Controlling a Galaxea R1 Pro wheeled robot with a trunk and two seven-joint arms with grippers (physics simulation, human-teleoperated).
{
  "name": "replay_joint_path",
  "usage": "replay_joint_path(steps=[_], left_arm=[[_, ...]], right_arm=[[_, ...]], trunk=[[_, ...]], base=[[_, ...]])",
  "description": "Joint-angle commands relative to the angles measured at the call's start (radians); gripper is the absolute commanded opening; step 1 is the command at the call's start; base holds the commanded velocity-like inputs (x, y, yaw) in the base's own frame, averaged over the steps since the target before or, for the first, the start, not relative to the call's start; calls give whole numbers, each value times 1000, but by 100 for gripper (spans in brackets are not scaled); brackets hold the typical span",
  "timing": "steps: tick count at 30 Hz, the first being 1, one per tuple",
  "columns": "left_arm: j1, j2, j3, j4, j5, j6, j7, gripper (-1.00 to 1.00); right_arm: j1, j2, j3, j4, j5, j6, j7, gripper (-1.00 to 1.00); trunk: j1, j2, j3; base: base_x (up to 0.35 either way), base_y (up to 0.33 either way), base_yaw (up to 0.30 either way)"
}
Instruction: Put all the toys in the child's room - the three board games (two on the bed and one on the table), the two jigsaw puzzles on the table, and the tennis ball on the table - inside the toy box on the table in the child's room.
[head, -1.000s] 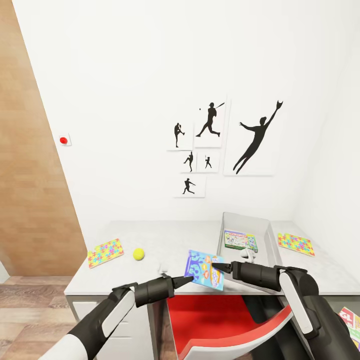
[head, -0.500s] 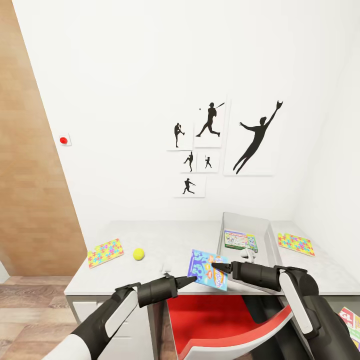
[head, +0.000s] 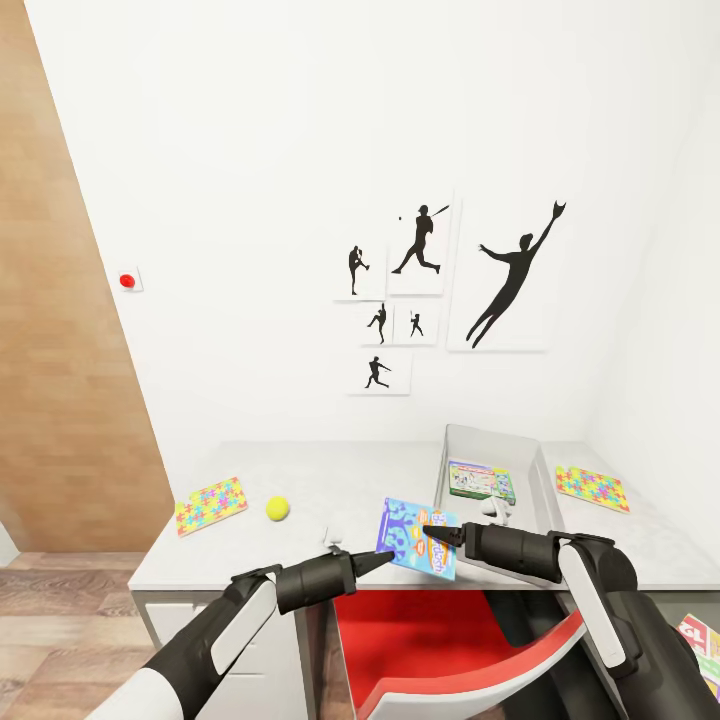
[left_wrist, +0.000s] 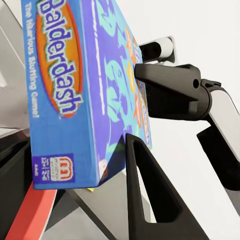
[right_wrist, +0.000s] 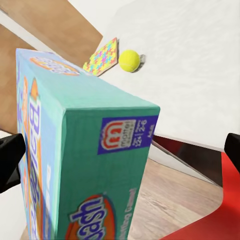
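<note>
Blue and flat, the printed "Balderdash" game box (head: 416, 538) hangs tilted above the front edge of the light grey desk top (head: 330, 480), just beside the shallow grey toy tray (head: 445, 462). The right gripper (head: 430, 532) is open around it. The left gripper (head: 385, 556) has a dark finger (left_wrist: 150, 195) on either side of the box; I cannot tell whether it grips. A small yellow-green ball (head: 277, 508) and a multicolour puzzle box (head: 211, 504) lie on the desk. A green-edged game box (head: 481, 481) rests inside the tray.

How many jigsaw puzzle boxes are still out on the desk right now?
2: one jigsaw puzzle box at the desk's left end beside the tennis ball; the other right of the toy box. None seems hidden.
</note>
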Motion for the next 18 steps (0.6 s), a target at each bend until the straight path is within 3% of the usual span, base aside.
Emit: replay_joint_path(steps=[1, 18], left_arm=[[-1, 1, -3, 0, 11, 9, 1, -100], [-1, 1, 0, 0, 11, 9, 0, -100]], right_arm=[[0, 0, -1, 0, 3, 5, 5, 100], [0, 0, -1, 0, 3, 5, 6, 100]], trunk=[[0, -1, 0], [0, -1, 0]], base=[[0, 0, 0], [0, 0, 0]])
